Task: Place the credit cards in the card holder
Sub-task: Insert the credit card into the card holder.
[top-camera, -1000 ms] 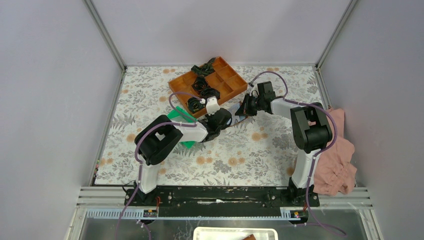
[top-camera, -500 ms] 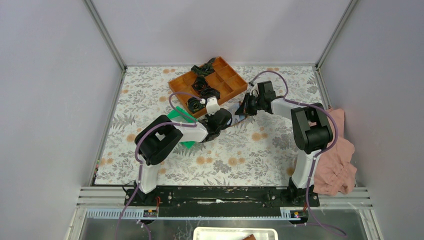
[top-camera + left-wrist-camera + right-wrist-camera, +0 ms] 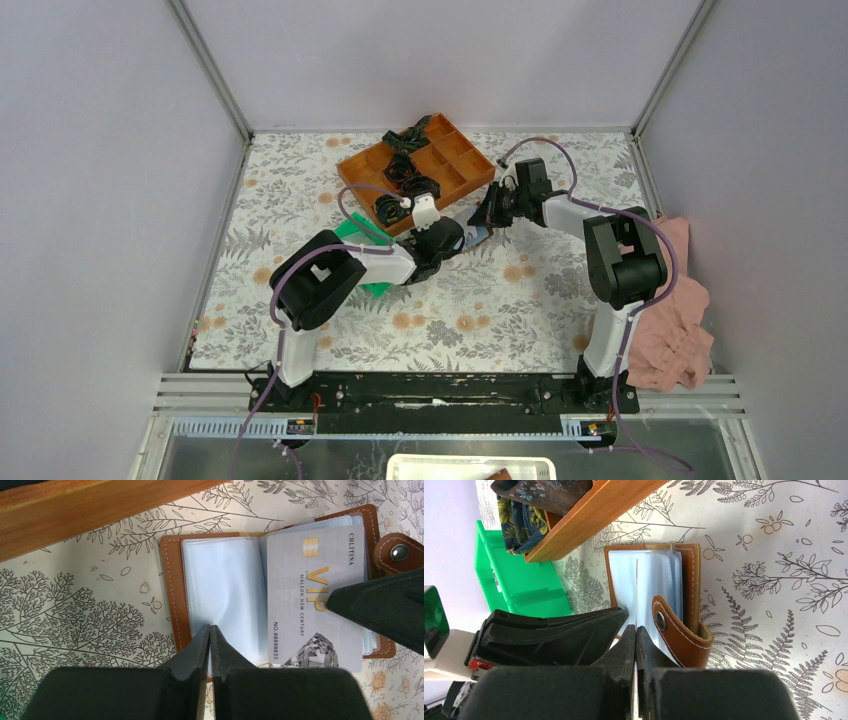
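The brown card holder [image 3: 172, 590] lies open on the flowered table, its clear sleeves fanned out and its snap tab [image 3: 400, 552] at the right. My left gripper [image 3: 210, 627] is shut on the lower edge of one clear sleeve. A silver credit card [image 3: 312, 610] printed "VIP" lies over the holder's right half, pinched by the right gripper's black finger [image 3: 380, 605]. In the right wrist view my right gripper [image 3: 635, 627] is shut on that card [image 3: 636, 580], seen edge-on above the sleeves of the card holder [image 3: 689, 580]. Both grippers meet at the card holder [image 3: 478, 236] from above.
The orange compartment tray [image 3: 415, 170] with black coiled items stands just behind the holder, its wooden wall [image 3: 100, 510] close by. A green tray [image 3: 355, 235] sits under the left arm. A pink cloth [image 3: 670, 320] hangs off the table's right edge.
My right gripper has shifted slightly left with the card, over the holder. The left gripper has stayed in place on the sleeve.
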Available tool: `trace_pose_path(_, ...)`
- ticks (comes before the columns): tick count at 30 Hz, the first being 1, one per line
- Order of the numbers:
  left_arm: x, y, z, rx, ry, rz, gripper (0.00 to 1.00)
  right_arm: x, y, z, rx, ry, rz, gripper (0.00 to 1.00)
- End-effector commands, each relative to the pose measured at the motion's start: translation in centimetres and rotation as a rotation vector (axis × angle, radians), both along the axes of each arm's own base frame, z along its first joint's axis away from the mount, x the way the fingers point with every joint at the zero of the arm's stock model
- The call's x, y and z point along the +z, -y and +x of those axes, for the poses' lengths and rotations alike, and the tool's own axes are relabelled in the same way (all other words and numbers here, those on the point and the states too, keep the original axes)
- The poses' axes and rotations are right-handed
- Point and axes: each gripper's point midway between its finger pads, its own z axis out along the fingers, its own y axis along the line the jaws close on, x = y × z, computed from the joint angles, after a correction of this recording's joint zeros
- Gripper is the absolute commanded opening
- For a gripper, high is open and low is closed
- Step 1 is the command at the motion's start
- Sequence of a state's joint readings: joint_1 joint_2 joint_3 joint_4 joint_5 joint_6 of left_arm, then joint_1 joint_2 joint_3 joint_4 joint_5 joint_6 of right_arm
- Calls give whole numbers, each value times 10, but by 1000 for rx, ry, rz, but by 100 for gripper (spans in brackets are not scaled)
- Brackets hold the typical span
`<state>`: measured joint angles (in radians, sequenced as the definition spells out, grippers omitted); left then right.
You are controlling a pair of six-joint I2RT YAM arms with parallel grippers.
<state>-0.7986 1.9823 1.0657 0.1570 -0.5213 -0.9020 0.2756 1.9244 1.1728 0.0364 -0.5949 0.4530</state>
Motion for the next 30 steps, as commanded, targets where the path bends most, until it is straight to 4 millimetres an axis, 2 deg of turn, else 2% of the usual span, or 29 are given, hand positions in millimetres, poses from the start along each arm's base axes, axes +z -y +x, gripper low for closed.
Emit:
trace_pose_path(1, -85, -66, -58, -19, -267, 302, 10, 7, -4, 8, 13, 69, -33, 0)
trace_pose_path(12, -88, -67, -60, -18, -275, 304, 10, -2, 6, 18, 11, 117, -165, 0)
trace_pose_path(17, -88, -67, -59, -18, -274, 307, 10, -8, 0, 14, 23, 97, -133, 0)
trace_pose_path(30, -90, -69, -61, -19, -278, 314, 9, 2, -11, 13, 31, 86, -48, 0)
